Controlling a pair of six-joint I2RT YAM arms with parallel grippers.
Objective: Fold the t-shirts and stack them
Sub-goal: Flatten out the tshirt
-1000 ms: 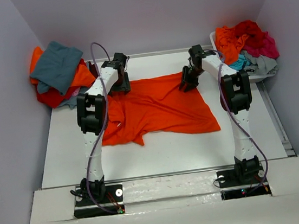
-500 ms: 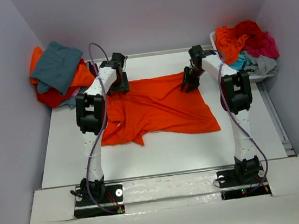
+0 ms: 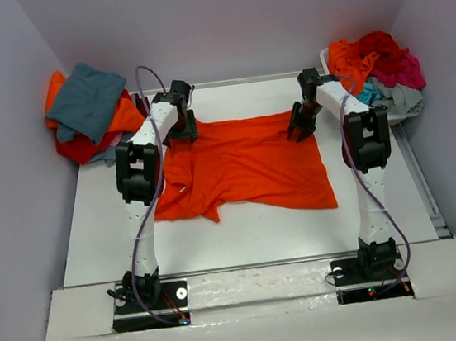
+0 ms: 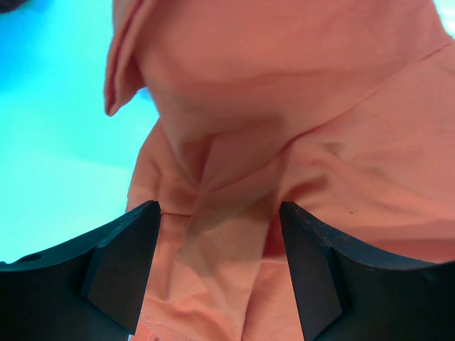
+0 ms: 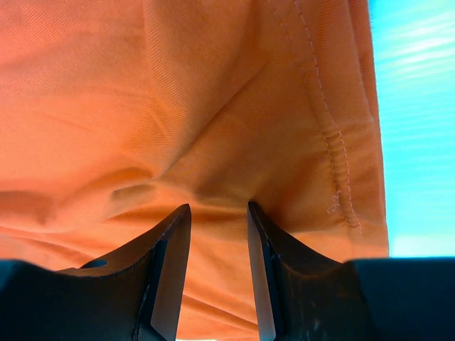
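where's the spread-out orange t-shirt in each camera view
Top external: orange t-shirt spread flat at the centre of the table.
Left wrist: fills centre and right, beyond the fingers.
Right wrist: fills nearly everything, stitched hem at right.
Shared landmark: bare table bordering the shirt's edge, left in the left wrist view, right in the right wrist view.

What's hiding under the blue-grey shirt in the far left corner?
An orange shirt and a red shirt peek out from under the blue-grey shirt, with a pale bit lowest. Anything deeper down is covered.
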